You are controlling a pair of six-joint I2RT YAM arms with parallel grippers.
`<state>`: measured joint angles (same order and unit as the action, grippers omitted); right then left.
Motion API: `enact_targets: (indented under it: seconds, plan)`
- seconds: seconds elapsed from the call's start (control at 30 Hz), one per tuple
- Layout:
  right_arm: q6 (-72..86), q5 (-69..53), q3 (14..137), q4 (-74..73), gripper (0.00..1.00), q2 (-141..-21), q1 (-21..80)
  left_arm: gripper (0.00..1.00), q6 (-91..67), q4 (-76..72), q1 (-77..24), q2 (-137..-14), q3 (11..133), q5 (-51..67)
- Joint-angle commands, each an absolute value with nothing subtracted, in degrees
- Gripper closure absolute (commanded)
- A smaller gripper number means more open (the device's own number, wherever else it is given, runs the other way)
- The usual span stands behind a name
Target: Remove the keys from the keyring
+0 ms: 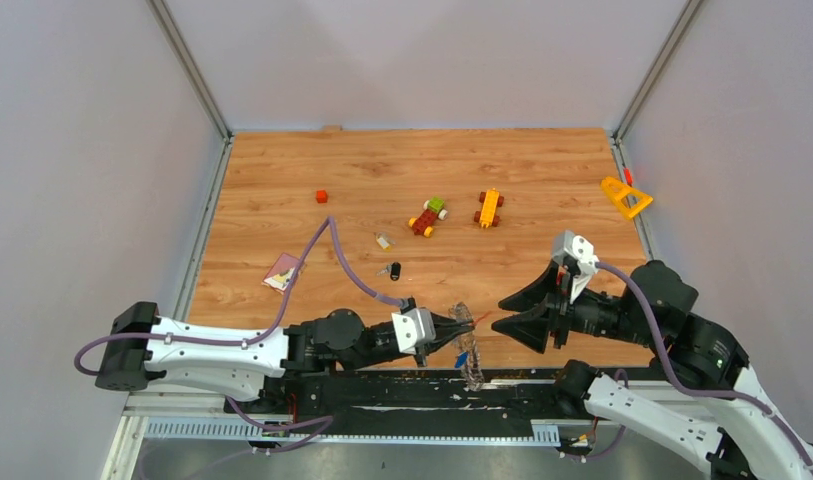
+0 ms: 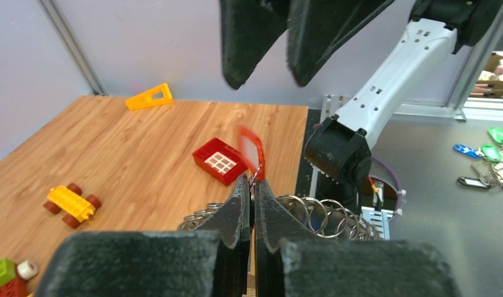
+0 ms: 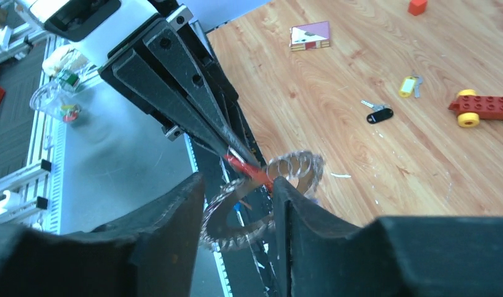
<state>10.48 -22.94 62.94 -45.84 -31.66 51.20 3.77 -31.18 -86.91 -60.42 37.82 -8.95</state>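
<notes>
Keyring (image 3: pixel 295 167): big flat silver ring with a wide round hole and a rim of tight wire coils. It is motion-blurred and tilted, up off the surface at the near edge of the table (image 1: pixel 282 200), between the two arms. One red key (image 3: pixel 244 168) sits at its upper rim, and a blue key (image 1: pixel 461 358) hangs on it too. The left gripper (image 1: pixel 468 323) is fully closed, tips pinching the red key's head, with the ring hanging there. The right gripper (image 1: pixel 499 312) has its jaws spread and holds nothing. The wrist view shows the ring between its fingers, contact unclear. Loose on the table, well apart from the ring, are a black key (image 1: pixel 394 270) and a yellow-headed key (image 3: pixel 408 86).
</notes>
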Motion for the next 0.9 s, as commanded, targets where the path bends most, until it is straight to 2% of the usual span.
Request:
enact_targets:
  seconds: [0.0, 0.17, 0.27, 0.57, 0.87]
  plan:
    - [7.6, -18.4, 62.0, -46.8, 0.50, -28.1, 51.3, 1.00, 2.5, -31.2, -87.1, -55.7, 39.8, -14.8]
    - [11.4, -21.7, 55.7, -42.3, 0.28, -25.5, 51.3, 1.00, -0.4, -28.8, -87.1, -53.2, 40.5, -26.2]
    - [13.2, -20.1, 51.2, -37.8, 0.20, -24.0, 51.4, 1.00, -3.1, -27.2, -87.1, -53.1, 41.6, -34.5]
    - [12.2, -15.3, 38.2, -19.3, 0.15, -18.6, 51.3, 1.00, -5.9, -24.6, -87.1, -54.8, 44.0, -42.7]
    - [11.6, -14.2, 32.8, -9.3, 0.19, -21.9, 51.4, 1.00, -5.5, -25.0, -87.1, -55.9, 44.8, -43.5]
